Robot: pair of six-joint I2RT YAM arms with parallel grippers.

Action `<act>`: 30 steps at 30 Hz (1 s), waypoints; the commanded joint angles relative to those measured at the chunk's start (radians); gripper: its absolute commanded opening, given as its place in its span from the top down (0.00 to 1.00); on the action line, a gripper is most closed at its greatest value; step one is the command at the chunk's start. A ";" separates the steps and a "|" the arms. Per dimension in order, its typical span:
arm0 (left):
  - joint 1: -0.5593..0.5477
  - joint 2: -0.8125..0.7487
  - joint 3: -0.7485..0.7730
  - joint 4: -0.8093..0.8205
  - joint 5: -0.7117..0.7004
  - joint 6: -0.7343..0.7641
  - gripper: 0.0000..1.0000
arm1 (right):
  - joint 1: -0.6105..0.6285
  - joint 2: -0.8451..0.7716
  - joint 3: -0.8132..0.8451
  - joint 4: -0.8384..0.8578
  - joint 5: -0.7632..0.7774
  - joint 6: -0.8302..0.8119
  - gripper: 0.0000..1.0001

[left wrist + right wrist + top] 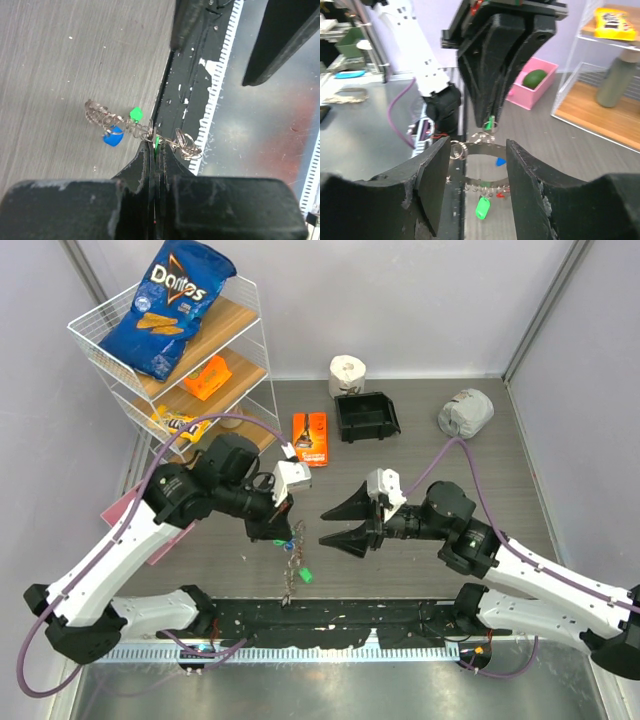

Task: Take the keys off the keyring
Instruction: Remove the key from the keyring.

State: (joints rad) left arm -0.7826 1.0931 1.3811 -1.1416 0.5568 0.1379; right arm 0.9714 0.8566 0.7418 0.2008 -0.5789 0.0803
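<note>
While the large thin silver metal keyring point(292, 562), fringed with small dangling pieces, is lifted off the grey wood-grain table point(530, 470), it is pinched at its upper part by the left gripper point(152, 146), whose black fingers are pressed tightly together on the wire; the ring is thereby hung as a loop between the two arms, over the near edge of the table, presumably so that what is threaded on it is presented to the other arm. The small silver keys point(303, 575) that can be made out are on the ring: a blue-headed key point(113, 137) is carried close to the pinch point, and a green-headed key point(482, 207) is hung at the lowest part of the loop; whether that part touches the surface cannot be told. The right gripper point(475, 182) is set just beside the ring and aimed at it, its jaws spread wide apart with nothing between them, so that the loop and the green head are framed in the gap; this is judged to be the approach to grasping a key, no key being seen free on the table. Well apart from the work, a black plastic bin point(366, 417) and a white wire shelf point(105, 362) bearing a blue crisp packet point(168, 302) are placed at the far side
</note>
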 commanded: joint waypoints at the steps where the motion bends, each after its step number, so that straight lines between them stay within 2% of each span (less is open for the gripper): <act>1: -0.039 0.063 0.117 -0.078 -0.064 0.069 1.00 | -0.011 0.001 -0.002 -0.035 0.210 -0.123 0.47; 5: -0.102 0.132 0.194 -0.164 -0.207 0.091 1.00 | -0.031 0.021 -0.001 -0.037 0.341 -0.123 0.50; 10: -0.141 0.188 0.272 -0.221 -0.342 0.101 1.00 | -0.120 0.006 -0.053 0.026 0.346 -0.024 0.51; 14: -0.147 0.217 0.315 -0.230 -0.377 0.104 1.00 | -0.189 -0.001 -0.096 0.064 0.234 0.024 0.52; 19: -0.147 0.240 0.352 -0.231 -0.399 0.104 1.00 | -0.189 0.019 -0.143 0.133 0.082 0.093 0.56; 21: -0.147 0.251 0.366 -0.233 -0.412 0.100 1.00 | -0.183 0.032 -0.163 0.167 0.047 0.120 0.65; 26: -0.149 0.271 0.394 -0.236 -0.432 0.094 1.00 | -0.084 0.071 -0.147 0.138 0.109 0.116 0.91; 30: -0.149 0.278 0.404 -0.227 -0.434 0.091 1.00 | -0.019 0.117 -0.131 0.150 0.171 0.113 0.95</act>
State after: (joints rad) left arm -0.9276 1.3746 1.7344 -1.3651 0.1375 0.2218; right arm 0.9066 0.9463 0.5758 0.2905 -0.4591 0.1810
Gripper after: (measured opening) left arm 0.034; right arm 0.070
